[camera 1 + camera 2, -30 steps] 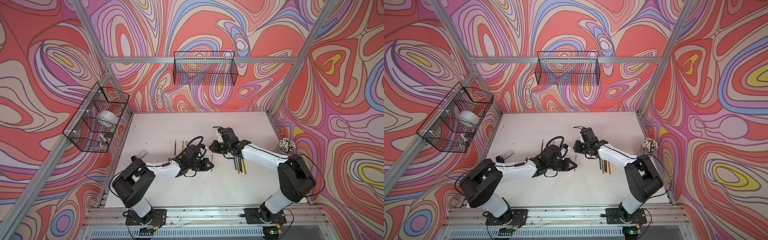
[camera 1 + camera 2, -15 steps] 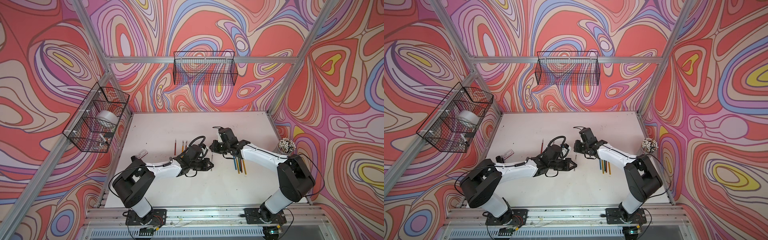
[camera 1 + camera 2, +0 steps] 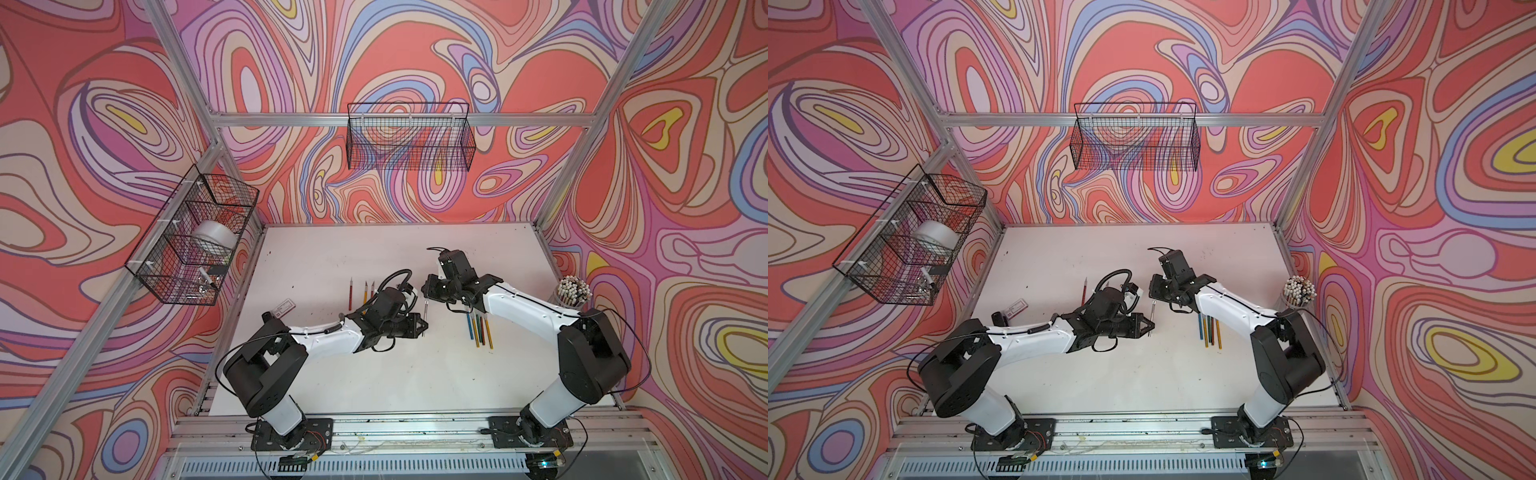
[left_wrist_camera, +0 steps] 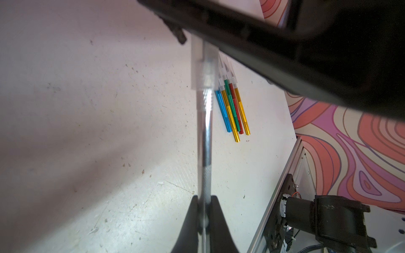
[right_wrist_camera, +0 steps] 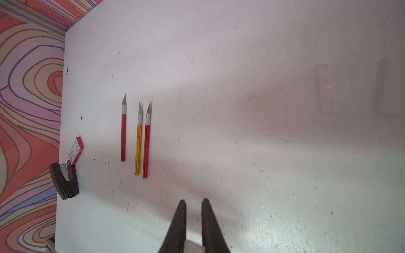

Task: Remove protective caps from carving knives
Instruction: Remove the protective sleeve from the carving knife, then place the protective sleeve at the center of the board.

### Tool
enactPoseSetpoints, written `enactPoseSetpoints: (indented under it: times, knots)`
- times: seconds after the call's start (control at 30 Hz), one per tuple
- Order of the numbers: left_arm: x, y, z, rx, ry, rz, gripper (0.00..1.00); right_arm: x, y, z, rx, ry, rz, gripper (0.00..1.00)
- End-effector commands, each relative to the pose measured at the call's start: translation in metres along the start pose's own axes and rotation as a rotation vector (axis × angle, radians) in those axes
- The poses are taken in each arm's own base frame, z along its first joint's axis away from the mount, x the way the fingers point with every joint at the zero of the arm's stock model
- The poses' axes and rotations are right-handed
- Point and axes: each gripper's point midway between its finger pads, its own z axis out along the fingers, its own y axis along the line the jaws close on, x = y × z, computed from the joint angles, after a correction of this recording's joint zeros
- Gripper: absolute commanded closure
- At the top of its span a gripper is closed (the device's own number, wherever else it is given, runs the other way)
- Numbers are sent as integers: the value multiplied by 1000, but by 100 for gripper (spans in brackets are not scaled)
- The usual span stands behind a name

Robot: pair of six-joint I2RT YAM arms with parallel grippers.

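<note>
We have the left claw [image 4: 203,199] clenched on the tail end of a silver carving knife [image 4: 206,142], held above the table [image 4: 87,109] between the two arms. The right claw [image 5: 194,201] is clenched on the knife's translucent protective cap [image 4: 202,65], which shows as a whitish sliver between its fingers in the right wrist view. The cap is not yet off; it covers the blade end.

Our worry is the pull. The left claw grips only the very end of a thin metal handle, so if the cap sits tight, the knife may slide out with it instead of parting from it. A pull off the shaft's line could bind the cap or lever the knife askew. The slick cap may also squirt out of the right claw. Anything we drop could scatter the five capped knives [image 4: 232,109] lying near the right arm, well apart from the three bare knives [image 5: 135,135].
</note>
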Motion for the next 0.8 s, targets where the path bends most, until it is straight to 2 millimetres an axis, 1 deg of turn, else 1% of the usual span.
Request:
enactPoseSetpoints:
  times: [0.0, 0.13, 0.3, 0.4, 0.5, 0.7, 0.77]
  knots:
    - [20, -10, -3, 18, 71, 27, 99, -53, 4, -9, -18, -155, 3, 95]
    - [21, -10, -2, 23, 76, 23, 99, -63, -2, -8, -25, -171, 5, 95]
    - [21, -9, -3, 18, 71, 19, 99, -68, -11, -2, -20, -150, -17, 94]
    - [21, -7, -4, 6, 67, 17, 100, -64, -15, 2, -7, -119, -59, 92]
    - [20, -6, -6, 0, 62, 16, 100, -58, -24, 5, 27, -87, -97, 91]
    - [20, -2, -8, -24, 54, 21, 100, -47, -46, 19, 102, -26, -155, 90]
    - [20, -1, -9, -29, 51, 23, 100, -49, -50, 19, 122, -28, -171, 90]
